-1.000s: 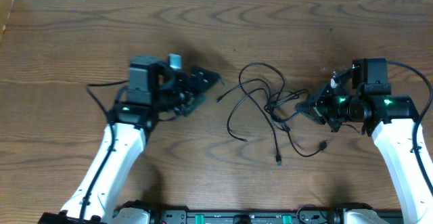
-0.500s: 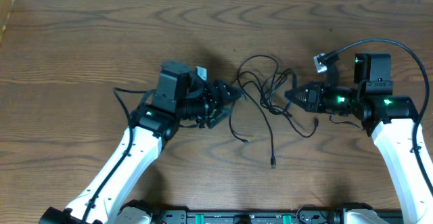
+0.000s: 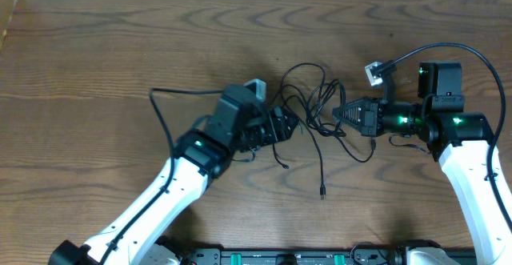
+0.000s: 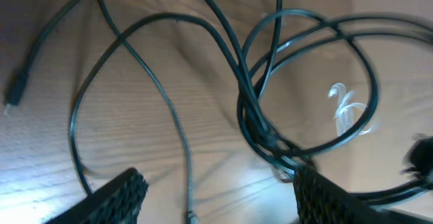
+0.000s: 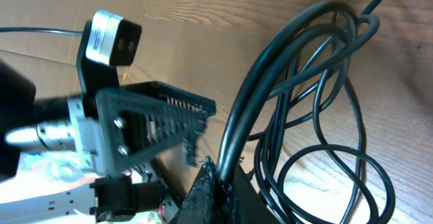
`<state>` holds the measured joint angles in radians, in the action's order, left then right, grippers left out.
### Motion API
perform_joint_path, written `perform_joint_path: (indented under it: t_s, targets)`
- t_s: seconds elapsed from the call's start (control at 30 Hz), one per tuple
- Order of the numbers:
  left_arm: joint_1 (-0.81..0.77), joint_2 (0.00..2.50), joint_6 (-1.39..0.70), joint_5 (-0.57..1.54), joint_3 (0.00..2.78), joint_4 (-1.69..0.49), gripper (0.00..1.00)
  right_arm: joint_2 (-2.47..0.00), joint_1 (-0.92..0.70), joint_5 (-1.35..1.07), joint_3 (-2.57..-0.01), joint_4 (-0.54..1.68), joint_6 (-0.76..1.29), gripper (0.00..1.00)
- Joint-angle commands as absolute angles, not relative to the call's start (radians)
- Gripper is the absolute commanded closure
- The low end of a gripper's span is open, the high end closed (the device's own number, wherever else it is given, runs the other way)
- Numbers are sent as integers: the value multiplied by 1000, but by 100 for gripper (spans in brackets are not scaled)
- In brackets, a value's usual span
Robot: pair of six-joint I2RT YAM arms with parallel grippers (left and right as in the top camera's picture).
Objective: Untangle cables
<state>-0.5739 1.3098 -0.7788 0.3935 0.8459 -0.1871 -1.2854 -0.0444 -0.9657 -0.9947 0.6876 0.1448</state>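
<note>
The cables [image 3: 310,105] are thin black cords tangled in loops at the table's middle, and one plug end [image 3: 322,191] trails toward the front. My right gripper [image 3: 338,113] is shut on a bundle of strands at the tangle's right side. In the right wrist view the cables [image 5: 304,82] run up from its closed fingertips [image 5: 210,183]. My left gripper [image 3: 288,125] sits at the tangle's left edge. In the left wrist view it [image 4: 218,178] is open, with one thin strand [image 4: 188,176] lying loose between its fingers [image 4: 118,193], and the knot of cables [image 4: 254,116] lies just ahead.
Wooden table [image 3: 96,49] all round. The thicker black robot cable [image 3: 172,97] loops behind my left arm, and another [image 3: 448,49] arches over my right arm. The left gripper's finger [image 5: 159,112] and camera [image 5: 111,38] show close in the right wrist view.
My left arm has moved right, up to the tangle, and its jaws have narrowed somewhat. The right gripper shifted left with the cables a second ago and has held still since.
</note>
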Motion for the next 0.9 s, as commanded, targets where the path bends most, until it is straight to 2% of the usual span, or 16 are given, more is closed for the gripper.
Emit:
perform_joint_path:
  t_s: [0.0,0.43,0.8,0.83,0.87]
  targets:
    - [-639,1311,-661,184,855,-182,30,-1283,-54,-1001,-994,685,192,98]
    - [-785,1315,-613,12,855,-81,29,-1283,-54,-1002,-994,691,241,96]
    - [-810,1411,-614,18,855,10,29,-1283,-54,-1004,-994,692,311,97]
    - [-818,1425,-614,17,855,35,30,-1283,-54,-1005,-994,692,323,98]
    - [-823,1438,-614,16,855,55,36,-1283,-54,-1005,-994,692,331,98]
